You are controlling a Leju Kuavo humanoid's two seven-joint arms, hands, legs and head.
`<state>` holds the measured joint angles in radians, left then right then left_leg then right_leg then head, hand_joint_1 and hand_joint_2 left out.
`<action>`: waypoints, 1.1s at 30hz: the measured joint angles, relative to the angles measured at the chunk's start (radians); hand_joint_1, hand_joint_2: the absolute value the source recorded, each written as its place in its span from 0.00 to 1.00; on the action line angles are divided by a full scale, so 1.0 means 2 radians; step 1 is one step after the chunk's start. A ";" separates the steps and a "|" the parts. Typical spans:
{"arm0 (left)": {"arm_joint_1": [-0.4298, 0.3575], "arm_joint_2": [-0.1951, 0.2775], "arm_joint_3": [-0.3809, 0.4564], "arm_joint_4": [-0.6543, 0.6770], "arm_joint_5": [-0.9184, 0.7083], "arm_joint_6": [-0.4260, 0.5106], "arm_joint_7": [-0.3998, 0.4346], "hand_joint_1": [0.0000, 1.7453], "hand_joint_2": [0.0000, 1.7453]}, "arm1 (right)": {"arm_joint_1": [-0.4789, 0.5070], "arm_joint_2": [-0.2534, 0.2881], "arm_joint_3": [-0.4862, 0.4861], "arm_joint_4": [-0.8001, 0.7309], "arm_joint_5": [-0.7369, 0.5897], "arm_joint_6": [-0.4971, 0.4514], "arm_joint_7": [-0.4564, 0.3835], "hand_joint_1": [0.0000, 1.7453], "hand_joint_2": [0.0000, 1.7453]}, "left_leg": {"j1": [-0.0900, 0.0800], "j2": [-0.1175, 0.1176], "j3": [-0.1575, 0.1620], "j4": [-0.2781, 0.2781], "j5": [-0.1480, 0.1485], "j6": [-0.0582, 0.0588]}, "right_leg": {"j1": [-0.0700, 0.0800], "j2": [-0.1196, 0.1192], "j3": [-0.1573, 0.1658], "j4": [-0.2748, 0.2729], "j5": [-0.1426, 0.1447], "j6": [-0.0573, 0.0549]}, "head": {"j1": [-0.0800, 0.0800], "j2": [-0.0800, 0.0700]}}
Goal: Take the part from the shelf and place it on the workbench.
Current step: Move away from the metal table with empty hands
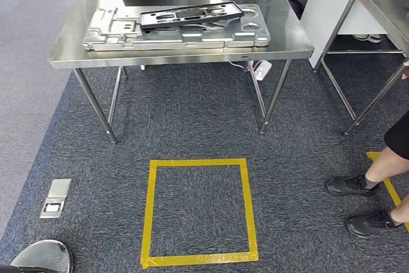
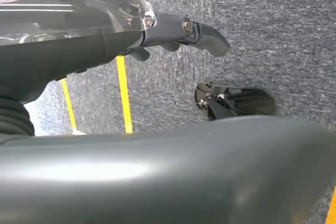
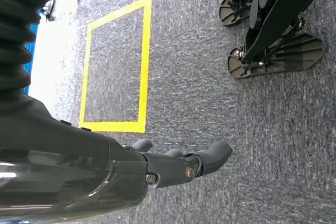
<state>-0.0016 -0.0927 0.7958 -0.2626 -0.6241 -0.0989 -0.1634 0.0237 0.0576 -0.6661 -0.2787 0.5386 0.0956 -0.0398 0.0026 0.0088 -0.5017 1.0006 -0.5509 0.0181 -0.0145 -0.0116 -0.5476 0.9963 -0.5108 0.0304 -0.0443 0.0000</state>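
**Hands hang empty; part lies on the tabletop**

Above grey carpet, the left hand [image 2: 174, 32] has its fingers [image 2: 210, 38] stretched out straight, holding nothing. The right hand [image 3: 178, 163] is the same, its fingers [image 3: 213, 156] extended and empty, near a yellow tape square [image 3: 115, 66] on the floor. Farther ahead, the part [image 1: 190, 16], a flat black frame with cut-out slots, lies on a silver metal fixture plate [image 1: 110, 30] on the steel tabletop [image 1: 289, 36]. A person's feet [image 1: 359, 202] stand to the right.

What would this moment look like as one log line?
hands: left open, right open, hanging | black part: on workbench
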 joint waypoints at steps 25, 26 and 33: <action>0.053 0.027 -0.283 -0.038 0.231 0.037 0.059 0.00 0.00 | 0.042 -0.018 0.234 -0.038 -0.198 -0.034 0.014 0.00 0.00 | 0.000 0.000 0.000 0.000 0.000 0.000 | 0.000 0.000 0.000 0.000 0.000 0.000 | 0.000 0.000; 0.055 0.028 -0.294 -0.040 0.240 0.039 0.062 0.00 0.00 | 0.044 -0.019 0.243 -0.040 -0.206 -0.035 0.014 0.00 0.00 | 0.000 0.000 0.000 0.000 0.000 0.000 | 0.000 0.000 0.000 0.000 0.000 0.000 | 0.000 0.000; 0.065 0.034 -0.356 -0.047 0.301 0.049 0.077 0.00 0.00 | 0.052 -0.023 0.296 -0.047 -0.259 -0.043 0.017 0.00 0.00 | 0.000 0.000 0.000 0.000 0.000 0.000 | 0.000 0.000 0.000 0.000 0.000 0.000 | 0.000 0.000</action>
<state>0.1292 -0.0241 0.0829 -0.3572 -0.0221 -0.0014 -0.0101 0.1281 0.0120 -0.0733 -0.3736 0.0213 0.0088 -0.0056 0.0028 0.0088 -0.5020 1.0006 -0.5508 0.0178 -0.0144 -0.0115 -0.5480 0.9964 -0.5109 0.0303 -0.0443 0.0000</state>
